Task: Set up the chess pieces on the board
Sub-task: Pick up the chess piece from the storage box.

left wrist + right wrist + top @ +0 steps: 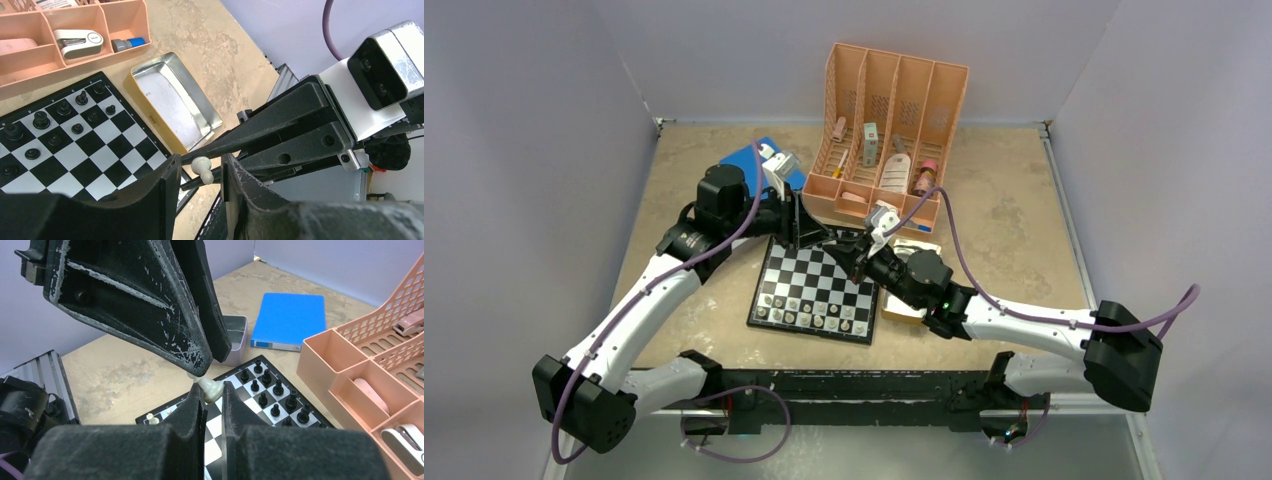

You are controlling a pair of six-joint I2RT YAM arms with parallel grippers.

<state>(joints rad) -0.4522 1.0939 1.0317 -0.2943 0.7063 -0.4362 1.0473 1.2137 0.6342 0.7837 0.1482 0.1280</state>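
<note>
The pale pawn [202, 168] hung in the air above the middle of the board's far edge, caught between the two arms where they met. The right gripper [212, 389] was clamped on it, its fingers pressed together with the little figure pinched at their very tips. The left gripper [201, 157] had its fingers apart, one on each side of the pawn with a gap showing on both sides in its own wrist view. The pawn was not upright: in the right wrist view its long axis slanted from a narrow end at the upper left, just under a left fingertip [197, 371], down to a wider end at the lower right between the right fingers. Which end was the head could not be told for sure. Black pieces [40, 120] stood in two rows along the far side of the board, and pale pieces [809, 318] lined the near side. An open tin tray [172, 100] lay just beside the board on the table [1014, 230], with the peach organizer [889, 130] and a blue book [287, 320] beyond.
</note>
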